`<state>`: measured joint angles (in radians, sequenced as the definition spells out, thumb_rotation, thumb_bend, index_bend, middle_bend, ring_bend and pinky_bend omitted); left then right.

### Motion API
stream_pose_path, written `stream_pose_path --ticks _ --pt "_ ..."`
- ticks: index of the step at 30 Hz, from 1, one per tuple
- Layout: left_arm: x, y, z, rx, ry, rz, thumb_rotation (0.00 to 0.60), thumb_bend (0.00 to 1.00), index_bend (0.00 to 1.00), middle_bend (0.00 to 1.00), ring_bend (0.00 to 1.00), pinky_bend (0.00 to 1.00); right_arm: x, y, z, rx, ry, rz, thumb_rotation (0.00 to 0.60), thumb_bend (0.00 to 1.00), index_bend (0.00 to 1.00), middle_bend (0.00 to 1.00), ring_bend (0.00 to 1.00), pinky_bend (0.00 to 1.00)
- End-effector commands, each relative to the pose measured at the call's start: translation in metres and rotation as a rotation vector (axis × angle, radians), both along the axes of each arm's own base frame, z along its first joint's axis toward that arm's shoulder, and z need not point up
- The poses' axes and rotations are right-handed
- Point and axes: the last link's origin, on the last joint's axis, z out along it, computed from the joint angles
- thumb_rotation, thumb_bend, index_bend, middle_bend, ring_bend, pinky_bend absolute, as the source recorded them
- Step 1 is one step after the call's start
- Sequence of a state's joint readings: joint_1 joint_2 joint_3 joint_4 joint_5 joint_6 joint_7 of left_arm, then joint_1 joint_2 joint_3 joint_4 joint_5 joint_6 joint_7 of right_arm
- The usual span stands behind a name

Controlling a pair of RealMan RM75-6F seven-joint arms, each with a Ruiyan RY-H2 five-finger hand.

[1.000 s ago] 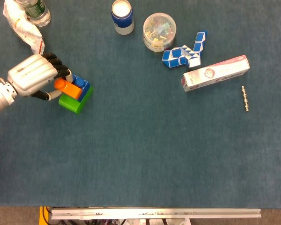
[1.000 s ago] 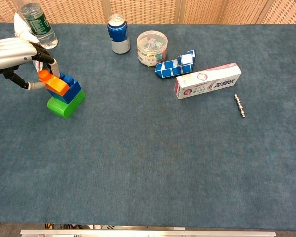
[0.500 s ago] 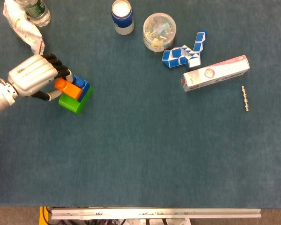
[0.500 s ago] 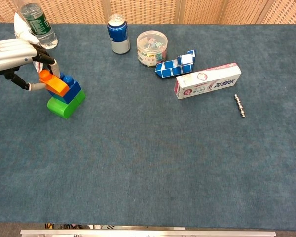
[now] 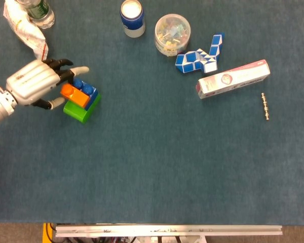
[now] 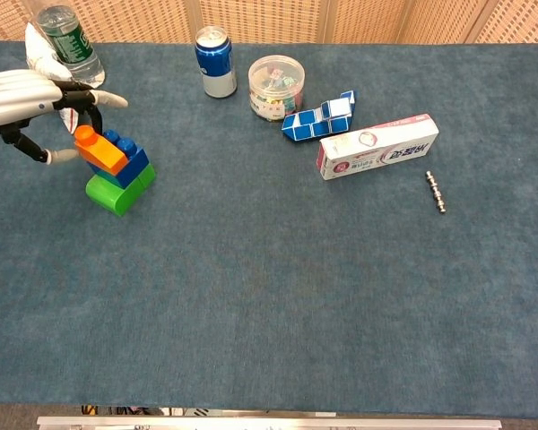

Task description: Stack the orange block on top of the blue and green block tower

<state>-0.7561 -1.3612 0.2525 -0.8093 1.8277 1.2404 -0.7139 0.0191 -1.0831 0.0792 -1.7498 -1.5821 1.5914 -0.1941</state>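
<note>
The orange block (image 5: 74,94) is sitting on the blue block (image 5: 87,91), which is resting on the green block (image 5: 81,109) near the left edge of the table (image 5: 152,167). In the chest view the orange block (image 6: 99,150) is covering only the left part of the blue block (image 6: 125,161) and is overhanging toward the hand, so the seating appears partial.

Risk, as a judgement: the main hazard is a fingertip catching the overhanging end as the hand is drawing off, which could tip the orange block off or shift the tower sideways. A block that is not fully pressed onto the studs would be making this more likely. The plastic water bottle (image 6: 68,43) and crumpled wrapper (image 5: 25,29) are standing close behind the hand, so a wide withdrawal could be knocking them.

The left hand (image 5: 33,83) is reaching in from the left, back uppermost, just beside the tower. Its fingers (image 6: 108,99) are spread apart and appear to be gripping nothing; one is extending over the blue block, the thumb lying below and left of the orange block. Contact with the block cannot be settled from these views. The right hand is not appearing in either view.
</note>
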Motion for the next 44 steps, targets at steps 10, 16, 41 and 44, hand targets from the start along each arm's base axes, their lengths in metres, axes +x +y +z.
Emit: stream_pose_path --ticks 10,16,41,44 --pt "-0.001 -0.011 0.024 0.222 -0.094 0.067 0.6 0.36 0.05 0.12 0.14 0.27 -0.002 -0.016 0.002 0.032 0.003 0.02 0.6 0.26 0.35 0.4 0.4 0.42" --pt "-0.008 -0.03 0.043 0.372 -0.141 0.149 0.6 0.36 0.09 0.12 0.14 0.27 -0.007 -0.022 0.004 0.047 0.003 0.015 0.6 0.26 0.35 0.4 0.41 0.42" --pt "-0.04 -0.147 0.078 0.722 -0.162 0.542 0.6 0.33 0.21 0.19 0.16 0.27 -0.017 -0.031 -0.002 0.128 -0.01 0.039 0.6 0.26 0.39 0.43 0.41 0.43" --pt "-0.039 -0.153 0.075 0.731 -0.169 0.539 0.6 0.33 0.22 0.19 0.16 0.27 -0.017 -0.032 -0.002 0.13 -0.01 0.04 0.6 0.26 0.39 0.43 0.41 0.43"
